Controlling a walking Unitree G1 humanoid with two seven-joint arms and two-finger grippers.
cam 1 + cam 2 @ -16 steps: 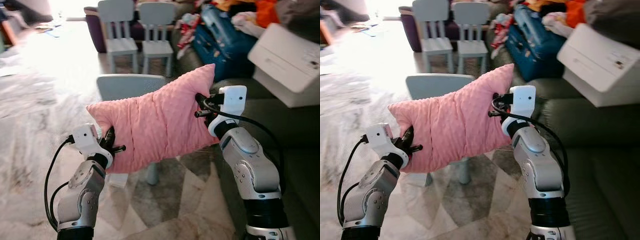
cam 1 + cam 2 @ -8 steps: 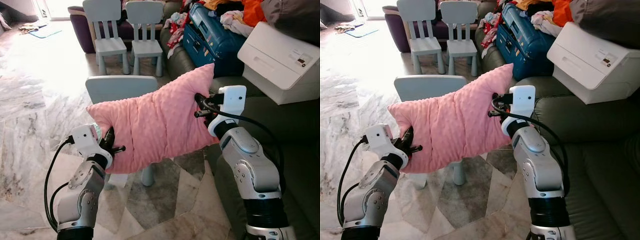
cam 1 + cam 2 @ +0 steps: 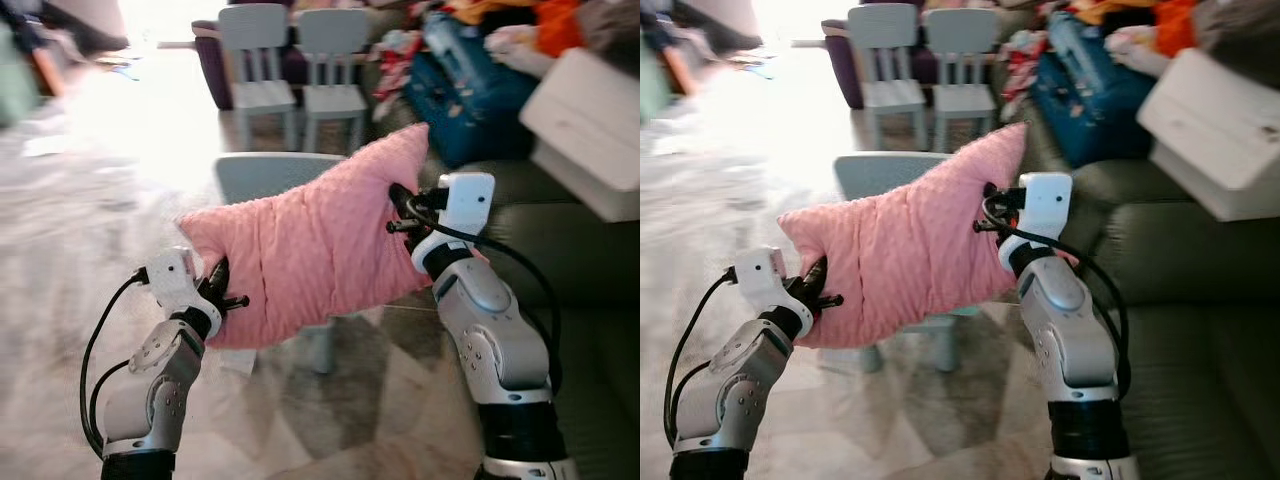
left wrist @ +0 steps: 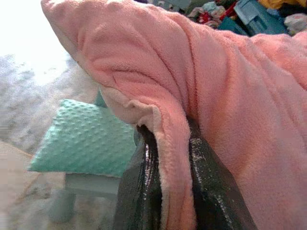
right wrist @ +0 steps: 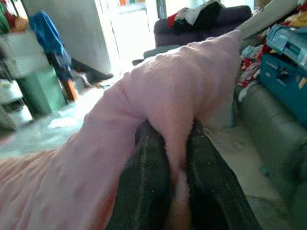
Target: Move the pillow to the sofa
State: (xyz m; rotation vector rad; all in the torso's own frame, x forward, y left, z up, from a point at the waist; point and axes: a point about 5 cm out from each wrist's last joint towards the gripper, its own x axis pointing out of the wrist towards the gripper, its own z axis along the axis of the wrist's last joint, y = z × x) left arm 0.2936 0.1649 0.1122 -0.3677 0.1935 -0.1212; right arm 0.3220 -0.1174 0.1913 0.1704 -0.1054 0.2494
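Together, both raised arms hold the pink pillow (image 3: 310, 255) mid-frame: left gripper (image 3: 222, 290) and right gripper (image 3: 397, 212) each clamp an edge.

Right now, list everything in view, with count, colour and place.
pillow: one, pink, held up between both pincers.
second pillow: one, mint green, on a small chair.
small chair: one, pale blue-grey, behind the pink pillow.
child chairs: two, pale blue-grey, far side of the room.
sofa: one, dark grey-green, on the right.
suitcase: one, blue, on the sofa.
white box: one, on the sofa.
left pincer: shut on the pillow's edge.
right pincer: shut on the opposite edge.
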